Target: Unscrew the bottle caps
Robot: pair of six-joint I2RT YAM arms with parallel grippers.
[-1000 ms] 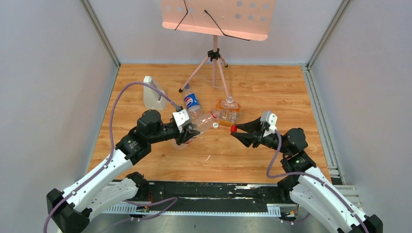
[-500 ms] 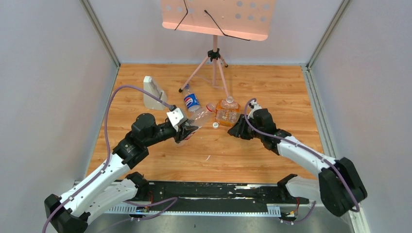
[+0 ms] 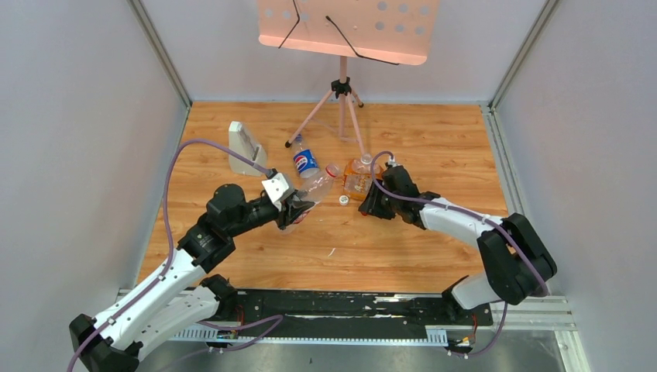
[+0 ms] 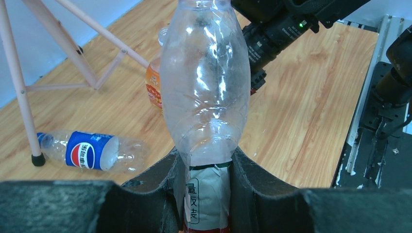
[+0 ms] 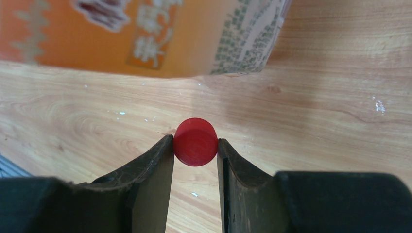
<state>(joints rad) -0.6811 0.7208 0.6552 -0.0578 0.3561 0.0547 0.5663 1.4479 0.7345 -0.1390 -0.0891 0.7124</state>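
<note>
From above, the left gripper clamps the white-labelled bottle at mid-scene. Left wrist: thin, empty and crushable, so hold its labelled waist; the neck seems capless. Right wrist: the right gripper pinches the light red cap beside the orange bottle.

The top view looks down from above and behind the arm bases over the whole table. The wrist views sit close behind the left tool and right tool, both facing the orange-labelled bottle.

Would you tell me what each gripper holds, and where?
Left gripper: the clear bottle, labelled lower body; right gripper: the red cap, by its sides.
</note>
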